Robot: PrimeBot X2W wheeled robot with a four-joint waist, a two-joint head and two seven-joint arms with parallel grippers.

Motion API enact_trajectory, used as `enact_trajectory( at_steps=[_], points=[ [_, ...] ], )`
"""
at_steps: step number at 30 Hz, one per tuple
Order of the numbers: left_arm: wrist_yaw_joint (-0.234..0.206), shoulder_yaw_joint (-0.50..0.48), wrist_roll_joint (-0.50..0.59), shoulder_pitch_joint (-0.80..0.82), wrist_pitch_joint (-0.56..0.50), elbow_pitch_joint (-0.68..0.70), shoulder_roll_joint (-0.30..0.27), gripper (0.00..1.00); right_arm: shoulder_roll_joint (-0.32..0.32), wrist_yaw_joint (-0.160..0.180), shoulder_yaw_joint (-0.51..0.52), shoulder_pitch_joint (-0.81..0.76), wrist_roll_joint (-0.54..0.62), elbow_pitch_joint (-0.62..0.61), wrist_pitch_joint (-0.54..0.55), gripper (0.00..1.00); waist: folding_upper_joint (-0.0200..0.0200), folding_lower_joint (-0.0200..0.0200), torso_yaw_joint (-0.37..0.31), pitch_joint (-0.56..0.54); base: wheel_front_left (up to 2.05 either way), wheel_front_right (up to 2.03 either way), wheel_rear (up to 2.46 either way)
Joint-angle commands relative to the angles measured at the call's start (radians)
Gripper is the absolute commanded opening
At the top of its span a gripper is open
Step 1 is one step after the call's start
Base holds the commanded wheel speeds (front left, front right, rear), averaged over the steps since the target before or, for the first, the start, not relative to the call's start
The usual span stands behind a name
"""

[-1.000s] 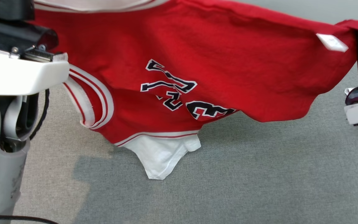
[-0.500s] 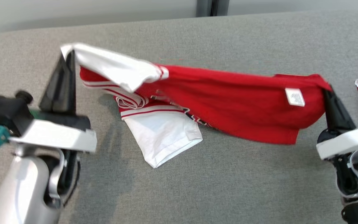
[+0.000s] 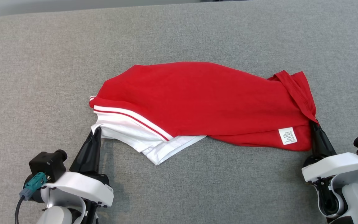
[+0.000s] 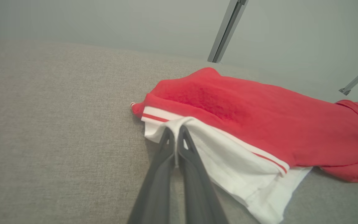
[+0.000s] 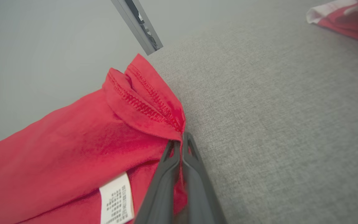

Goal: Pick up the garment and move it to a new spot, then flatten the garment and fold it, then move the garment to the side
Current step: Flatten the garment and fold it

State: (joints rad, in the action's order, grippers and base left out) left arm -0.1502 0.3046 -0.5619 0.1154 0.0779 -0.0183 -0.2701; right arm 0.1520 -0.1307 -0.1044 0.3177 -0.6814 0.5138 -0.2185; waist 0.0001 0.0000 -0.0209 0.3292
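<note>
Garment (image 3: 204, 99), red with white striped trim, lies across the middle of the head view on the grey surface (image 3: 197, 186). That view takes in its whole spread, while the wrist views show each pinch up close. The left gripper (image 4: 176, 129) is clamped on the white edge at lower left. The right gripper (image 5: 181, 140) is clamped on the red hem corner at right, near a white label (image 3: 287, 136). The cloth lies doubled over and lumpy.
</note>
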Motion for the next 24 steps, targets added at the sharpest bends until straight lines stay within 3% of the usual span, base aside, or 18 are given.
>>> enact_trajectory(
  at_steps=[1,2,3,9,17,24],
  points=[
    [0.006,-0.002,-0.005,-0.003,-0.001,-0.003,-0.003,0.14,0.009,0.0,-0.003,0.005,-0.004,0.004,-0.013,0.84,-0.0001,0.0,0.0,-0.003,0.0,0.0,0.0],
    [0.009,0.002,-0.008,-0.004,-0.001,-0.005,-0.002,0.48,0.014,0.0,-0.004,0.004,0.0,0.002,-0.021,1.0,-0.0001,0.0,0.001,-0.006,0.0,0.0,0.0],
    [0.012,0.004,-0.01,-0.005,0.001,-0.006,-0.002,1.0,0.017,0.0,-0.003,0.0,0.006,-0.004,-0.028,1.0,-0.0001,0.0,0.001,-0.01,0.0,0.0,0.0],
    [-0.006,-0.011,0.016,-0.01,0.05,0.016,-0.012,1.0,0.039,0.0,0.057,-0.052,0.12,-0.101,-0.048,1.0,-0.0001,0.0,-0.006,-0.049,0.0,0.0,0.0],
    [-0.042,-0.046,0.07,-0.01,0.133,0.082,-0.034,1.0,-0.01,0.0,0.147,-0.163,0.369,-0.364,-0.045,1.0,-0.0001,0.0,-0.012,-0.117,0.0,0.0,0.0],
    [-0.046,-0.039,0.098,-0.062,0.151,0.096,-0.058,1.0,-0.055,0.0,0.141,-0.265,0.467,-0.513,0.033,1.0,-0.0001,0.0,-0.015,-0.178,0.0,0.0,0.0]
  ],
)
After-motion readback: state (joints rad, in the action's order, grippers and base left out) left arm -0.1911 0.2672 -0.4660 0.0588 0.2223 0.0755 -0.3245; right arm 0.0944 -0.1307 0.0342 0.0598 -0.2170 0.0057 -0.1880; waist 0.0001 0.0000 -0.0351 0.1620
